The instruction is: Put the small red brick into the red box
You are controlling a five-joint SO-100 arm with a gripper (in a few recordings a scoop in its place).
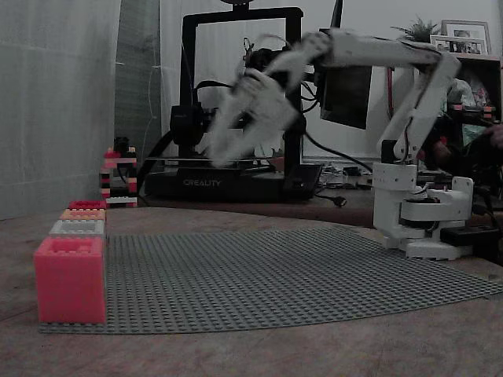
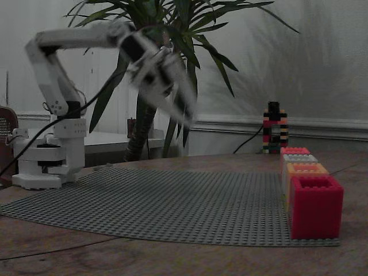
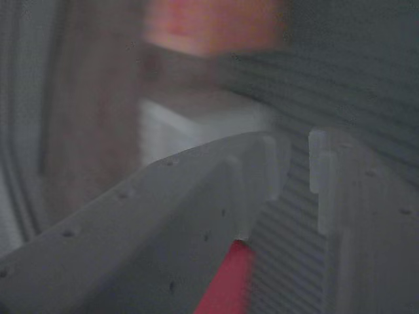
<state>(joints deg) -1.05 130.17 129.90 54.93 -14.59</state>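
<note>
Arm: the white arm [image 1: 409,118] stands at one edge of the grey studded mat [image 1: 275,275] and reaches out high over it.
Gripper: the gripper [image 1: 224,149] hangs in the air above the mat, pointing down, and looks smeared in both fixed views [image 2: 181,118].
Jaws: in the wrist view the tips [image 3: 298,167] have a thin gap between them, and lower down something red shows behind them.
Small red brick: the red bit [image 3: 226,281] between the fingers is something behind them, not a held brick.
Boxes: four boxes sit in a row along the mat's other edge, well away from the arm's base.
Red box: the red box [image 2: 294,150] is at the far end of the row [image 1: 86,204], behind a paler red box [image 2: 315,207], an orange box [image 2: 305,168] and a grey box [image 2: 299,158].
Behind: a little brick tower [image 2: 274,127] stands past the row, and a leafy plant [image 2: 172,34] stands behind the arm.
</note>
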